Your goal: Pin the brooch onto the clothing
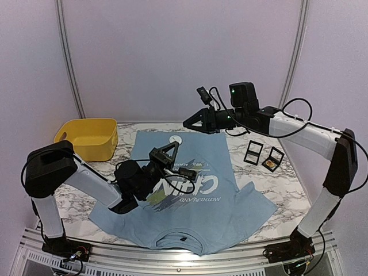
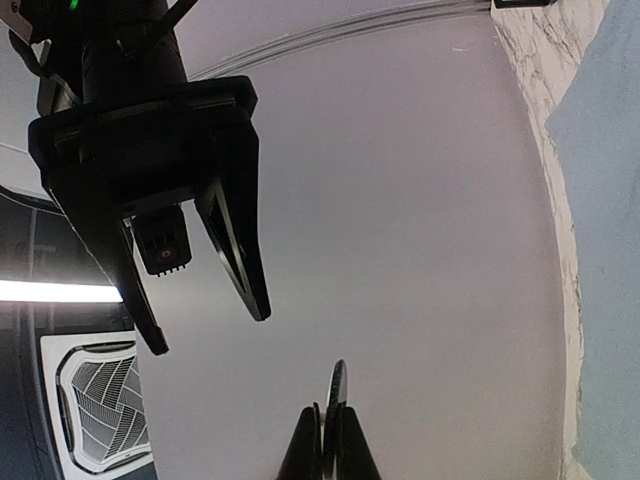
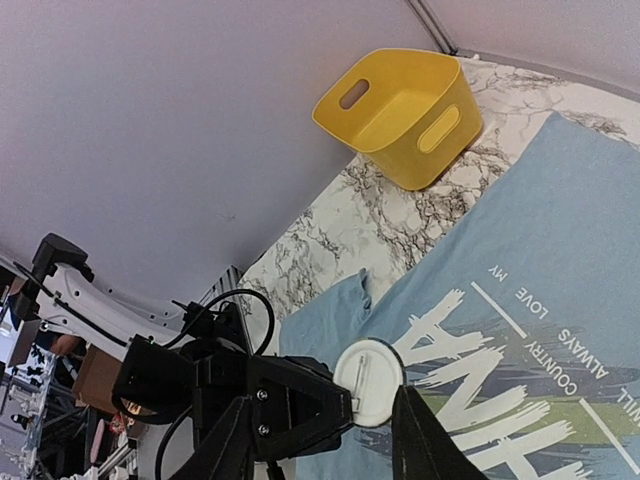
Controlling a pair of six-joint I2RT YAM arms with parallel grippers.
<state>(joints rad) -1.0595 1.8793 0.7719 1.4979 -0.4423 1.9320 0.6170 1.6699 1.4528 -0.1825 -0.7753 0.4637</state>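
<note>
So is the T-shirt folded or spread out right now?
Spread out, print side up: the T-shirt lies open on the marble table, both sleeves and the collar showing.

White-shelled arms [image 1: 91, 183] with black joints and looping black cables [image 1: 296, 104]

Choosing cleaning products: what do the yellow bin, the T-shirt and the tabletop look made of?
Yellow bin: likely moulded plastic, smooth matte walls, cut-out handles. T-shirt: soft fabric, probably cotton; it wrinkles. Tabletop: grey-veined white, marble or a laminate imitation; cannot tell.
</note>
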